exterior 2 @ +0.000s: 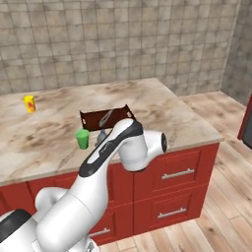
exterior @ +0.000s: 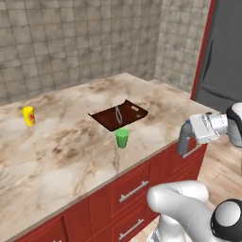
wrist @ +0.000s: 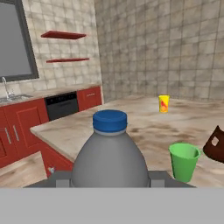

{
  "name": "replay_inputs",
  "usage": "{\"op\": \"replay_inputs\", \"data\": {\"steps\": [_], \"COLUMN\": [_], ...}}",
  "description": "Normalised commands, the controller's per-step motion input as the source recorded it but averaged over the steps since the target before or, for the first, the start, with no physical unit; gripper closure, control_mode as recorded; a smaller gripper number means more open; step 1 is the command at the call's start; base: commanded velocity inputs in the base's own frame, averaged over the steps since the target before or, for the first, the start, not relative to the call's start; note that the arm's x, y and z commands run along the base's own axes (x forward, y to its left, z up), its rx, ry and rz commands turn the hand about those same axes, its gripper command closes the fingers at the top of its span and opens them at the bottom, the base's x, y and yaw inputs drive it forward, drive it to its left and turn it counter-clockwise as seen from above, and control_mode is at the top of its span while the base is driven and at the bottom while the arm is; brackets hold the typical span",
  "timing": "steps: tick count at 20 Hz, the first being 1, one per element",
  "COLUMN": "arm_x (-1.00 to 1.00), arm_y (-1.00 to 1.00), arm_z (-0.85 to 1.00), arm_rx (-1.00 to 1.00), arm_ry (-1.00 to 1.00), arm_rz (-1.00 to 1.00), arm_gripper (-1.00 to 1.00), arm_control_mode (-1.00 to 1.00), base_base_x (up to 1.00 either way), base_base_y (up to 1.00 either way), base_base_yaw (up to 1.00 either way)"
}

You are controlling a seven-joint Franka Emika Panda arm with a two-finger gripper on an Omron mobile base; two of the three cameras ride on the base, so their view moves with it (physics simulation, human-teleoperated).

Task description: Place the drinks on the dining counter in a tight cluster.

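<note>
One slim grey plastic bottle with blue cap (wrist: 109, 153), clamped between the half-spread jaws of the white two-finger gripper (exterior: 185, 142) off the beige marbled dining counter (exterior: 71, 142) edge; hazard: a low approach clipping the counter rim or toppling the green cup (exterior: 122, 138).

A green cup (exterior: 122, 137) stands upright near the front edge before me, just beside a dark maroon tray-like piece (exterior: 118, 116) lying flat. A yellow cup (exterior: 29, 116) sits well apart, toward the tiled wall (exterior: 71, 42). Two red shelves (wrist: 65, 35) hang beside a window (wrist: 15, 41).
</note>
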Motion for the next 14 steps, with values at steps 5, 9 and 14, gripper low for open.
{"op": "replay_inputs", "data": {"steps": [5,9,14], "arm_x": [0.0,0.0,0.0], "arm_y": [0.0,0.0,0.0], "arm_z": [0.0,0.0,0.0], "arm_rx": [0.0,0.0,0.0], "arm_ry": [0.0,0.0,0.0], "arm_rz": [0.0,0.0,0.0], "arm_gripper": [1.0,1.0,1.0], "arm_control_mode": [1.0,1.0,1.0], "base_base_x": [0.3,0.3,0.32], "base_base_y": [-0.34,-0.29,-0.32], "base_base_yaw": [0.3,0.34,0.29]}}
